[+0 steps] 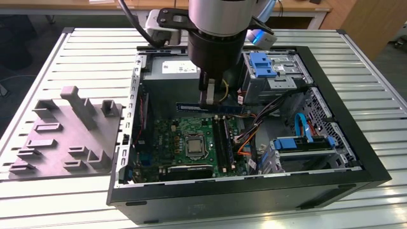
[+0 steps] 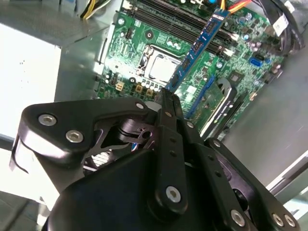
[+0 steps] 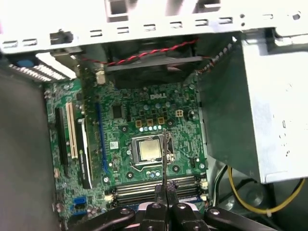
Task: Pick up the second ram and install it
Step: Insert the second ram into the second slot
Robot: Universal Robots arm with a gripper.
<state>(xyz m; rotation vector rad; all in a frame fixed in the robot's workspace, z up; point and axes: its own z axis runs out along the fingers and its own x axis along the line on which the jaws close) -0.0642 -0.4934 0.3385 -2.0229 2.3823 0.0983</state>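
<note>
Your exterior view sits high and well back, tilted steeply down at the open computer case [image 1: 241,198] on the slatted surface [image 1: 83,52]. It takes in the whole case, with the arm [image 1: 215,43] entering from the far side. Both wrist cameras ride just behind the claw [image 2: 166,94] [image 3: 164,190] and look past it, close in, at the motherboard [image 2: 159,38] [image 3: 144,110]. The first wrist view faces the board almost squarely and meets the pinched memory stick [image 3: 163,159] edge-on. The second wrist view looks aslant from another side (linkage looming large) and sees the stick's face. All three views share the processor socket [image 1: 192,145] [image 2: 161,67] [image 3: 148,149].
</note>
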